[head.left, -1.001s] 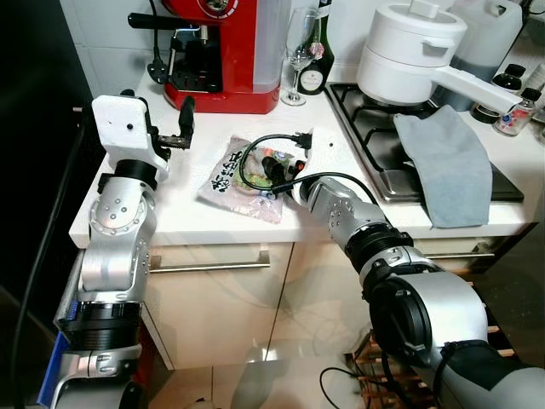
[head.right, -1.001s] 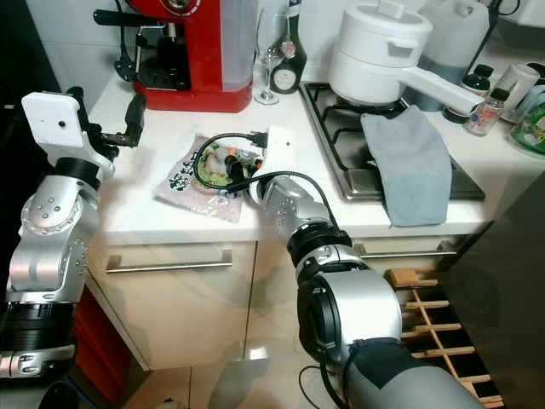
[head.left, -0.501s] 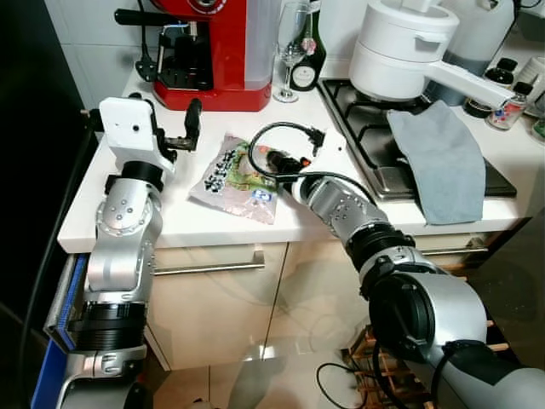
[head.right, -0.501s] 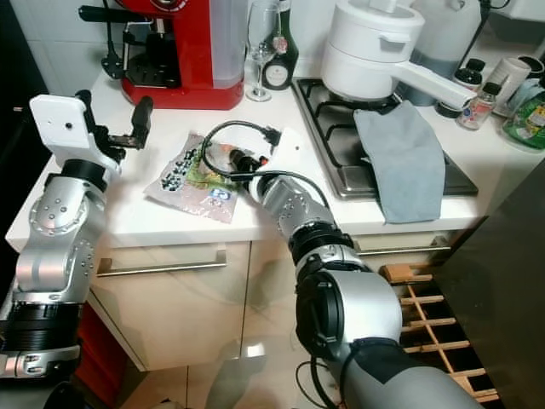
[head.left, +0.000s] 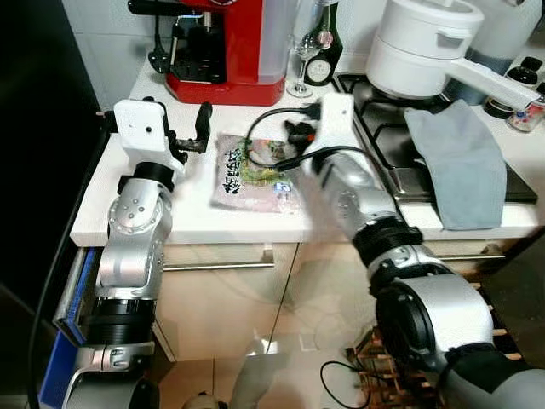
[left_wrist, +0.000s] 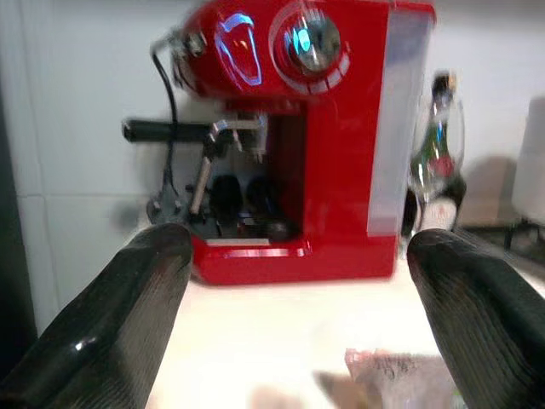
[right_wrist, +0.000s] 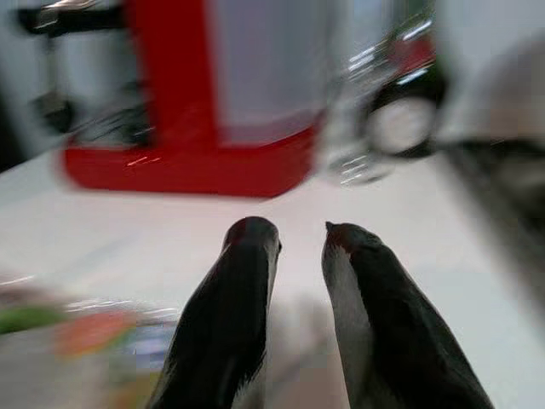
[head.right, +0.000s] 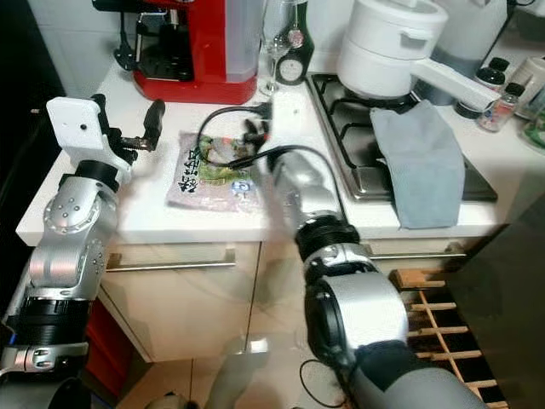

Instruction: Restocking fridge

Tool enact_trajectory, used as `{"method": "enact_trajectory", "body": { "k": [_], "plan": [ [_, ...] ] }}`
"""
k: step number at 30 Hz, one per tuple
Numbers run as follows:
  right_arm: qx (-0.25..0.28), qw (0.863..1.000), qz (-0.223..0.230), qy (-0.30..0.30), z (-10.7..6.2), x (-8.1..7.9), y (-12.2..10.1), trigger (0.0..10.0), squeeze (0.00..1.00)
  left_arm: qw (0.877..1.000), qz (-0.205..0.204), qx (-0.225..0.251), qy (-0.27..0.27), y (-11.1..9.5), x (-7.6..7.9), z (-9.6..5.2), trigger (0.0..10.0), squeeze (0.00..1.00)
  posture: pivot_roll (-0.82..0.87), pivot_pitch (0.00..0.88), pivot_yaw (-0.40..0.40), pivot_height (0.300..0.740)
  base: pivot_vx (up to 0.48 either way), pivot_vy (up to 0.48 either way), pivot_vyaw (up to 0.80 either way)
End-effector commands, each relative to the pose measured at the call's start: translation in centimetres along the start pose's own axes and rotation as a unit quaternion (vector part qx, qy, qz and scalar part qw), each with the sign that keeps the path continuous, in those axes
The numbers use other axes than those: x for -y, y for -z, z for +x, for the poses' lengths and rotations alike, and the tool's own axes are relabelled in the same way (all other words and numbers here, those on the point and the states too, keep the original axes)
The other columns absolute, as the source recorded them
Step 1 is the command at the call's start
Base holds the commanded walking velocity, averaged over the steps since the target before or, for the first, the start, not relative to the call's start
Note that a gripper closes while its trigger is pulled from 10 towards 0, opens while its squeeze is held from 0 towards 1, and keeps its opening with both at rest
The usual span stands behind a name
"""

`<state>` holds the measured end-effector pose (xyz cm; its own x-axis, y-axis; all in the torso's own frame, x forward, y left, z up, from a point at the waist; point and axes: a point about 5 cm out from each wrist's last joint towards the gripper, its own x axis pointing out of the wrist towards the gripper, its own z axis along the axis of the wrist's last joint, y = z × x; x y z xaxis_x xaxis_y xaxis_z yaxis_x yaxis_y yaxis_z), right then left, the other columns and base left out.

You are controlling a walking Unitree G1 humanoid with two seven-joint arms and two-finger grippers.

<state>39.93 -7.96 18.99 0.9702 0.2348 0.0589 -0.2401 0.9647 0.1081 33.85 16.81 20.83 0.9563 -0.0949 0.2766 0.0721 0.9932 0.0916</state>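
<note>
Above the food packet (head.left: 252, 173), right tool (right_wrist: 298, 234) nearly closed, empty.

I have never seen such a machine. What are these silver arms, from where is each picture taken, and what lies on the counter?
This is a humanoid robot seen by its own cameras. The two wide pictures come from its head and look down at a white counter. The two close pictures come from its wrists and look along its black fingers. On the counter lies a clear food packet, behind it a red coffee machine, a wine glass and a white pot on the stove. The left gripper is open and empty. The right gripper hovers above the packet, fingers nearly closed, holding nothing.
</note>
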Motion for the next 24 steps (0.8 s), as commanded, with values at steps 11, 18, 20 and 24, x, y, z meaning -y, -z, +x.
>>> {"method": "enact_trajectory", "body": {
  "k": [11, 18, 20, 24],
  "plan": [
    [0.103, 0.989, -0.102, 0.025, -2.2, 0.6, -0.9, 0.0, 0.0, 0.996, -0.011, -0.078, 0.043, 1.6, 0.4, 2.2, 10.0, 0.0, 0.01, 0.0, 0.008, 0.74, 0.0, 0.0, 0.0],
    [0.149, 0.974, -0.165, 0.047, -4.2, 0.5, -0.8, 10.0, 0.0, 0.988, -0.074, -0.132, 0.026, 3.2, -1.3, 2.2, 10.0, 0.0, 0.01, 0.0, 0.011, 0.74, 0.0, 0.0, 0.0],
    [0.154, 0.976, -0.146, 0.048, -4.8, 0.4, -0.5, 10.0, 0.0, 0.975, -0.144, -0.166, 0.025, 3.9, -1.4, 2.2, 10.0, 0.0, 0.01, 0.0, 0.011, 0.74, 0.0, 0.0, 0.0],
    [0.148, 0.978, -0.137, 0.054, -5.1, 0.4, -0.2, 10.0, 0.0, 0.966, -0.165, -0.198, 0.023, 4.6, -2.2, 2.1, 10.0, 0.0, 0.02, 0.0, 0.013, 0.74, 0.0, 0.0, 0.0]
  ]
}}
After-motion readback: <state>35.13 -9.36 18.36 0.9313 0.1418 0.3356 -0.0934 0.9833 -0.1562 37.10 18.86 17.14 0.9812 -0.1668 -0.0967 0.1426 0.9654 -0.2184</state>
